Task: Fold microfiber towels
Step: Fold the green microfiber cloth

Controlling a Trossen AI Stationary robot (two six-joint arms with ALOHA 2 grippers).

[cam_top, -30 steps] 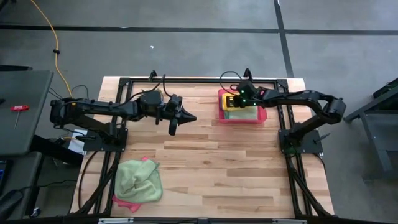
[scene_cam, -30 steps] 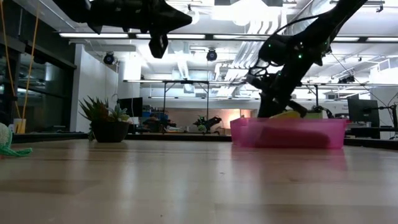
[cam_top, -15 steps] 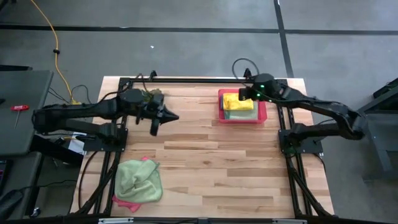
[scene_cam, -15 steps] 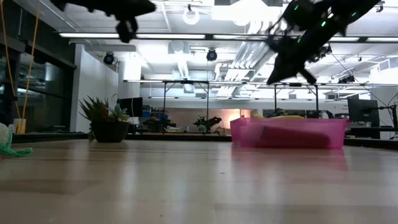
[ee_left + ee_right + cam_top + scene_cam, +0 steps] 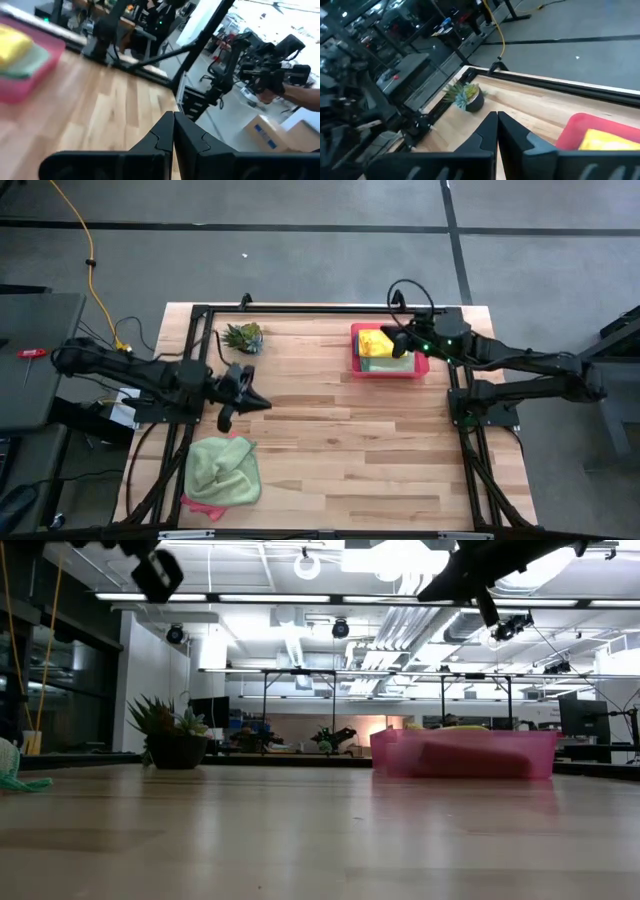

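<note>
Left gripper hung above tabletop, jaws together, empty; right gripper over pink tray, jaws together.

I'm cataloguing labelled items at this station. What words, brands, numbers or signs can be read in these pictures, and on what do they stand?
No text can be read in any view.
Cardboard box in the left wrist view: a blue mark on its side, too blurred to read.
Pink tray, the towels and the potted plant: no label visible.
</note>
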